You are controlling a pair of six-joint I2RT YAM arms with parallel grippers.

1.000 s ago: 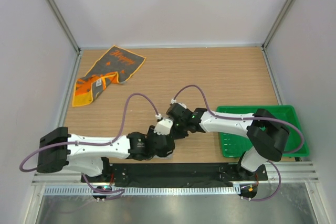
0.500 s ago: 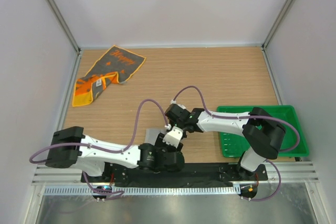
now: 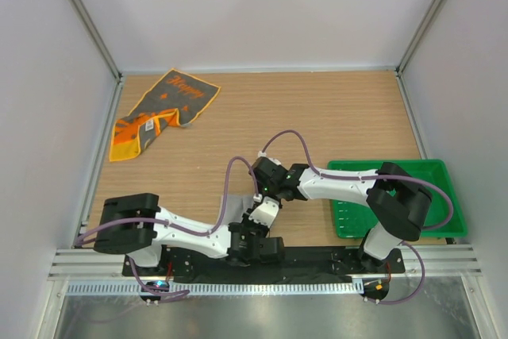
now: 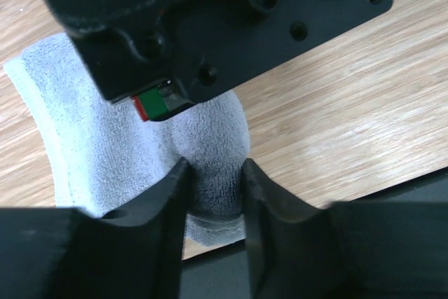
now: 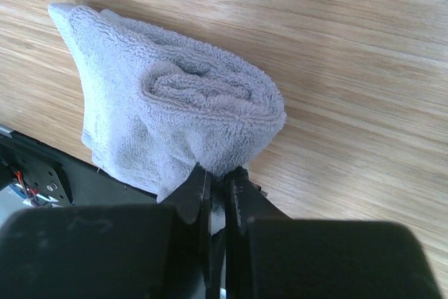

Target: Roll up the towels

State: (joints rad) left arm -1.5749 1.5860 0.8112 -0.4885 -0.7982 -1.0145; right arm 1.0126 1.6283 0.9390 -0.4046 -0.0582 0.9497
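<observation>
The light grey towel (image 5: 175,103) is partly rolled near the table's front edge, and the roll's end faces my right wrist camera. My right gripper (image 5: 218,175) is shut on the fold under that end. My left gripper (image 4: 213,171) is closing on the roll's other end (image 4: 210,138), with a flat tail spreading to the left. In the top view both grippers meet over this towel (image 3: 228,206), left (image 3: 254,216) and right (image 3: 260,194), and hide most of it. The dark grey towel with orange print (image 3: 163,111) lies crumpled at the far left, away from both grippers.
A green plastic tray (image 3: 413,171) sits at the right front beside the right arm's base. The black mounting rail (image 3: 302,258) runs along the near edge just below the towel. Grey walls enclose the table on three sides.
My left arm has swung toward the front rail, and its gripper has moved right and nearer, down onto the light grey towel. My right gripper has barely shifted.
</observation>
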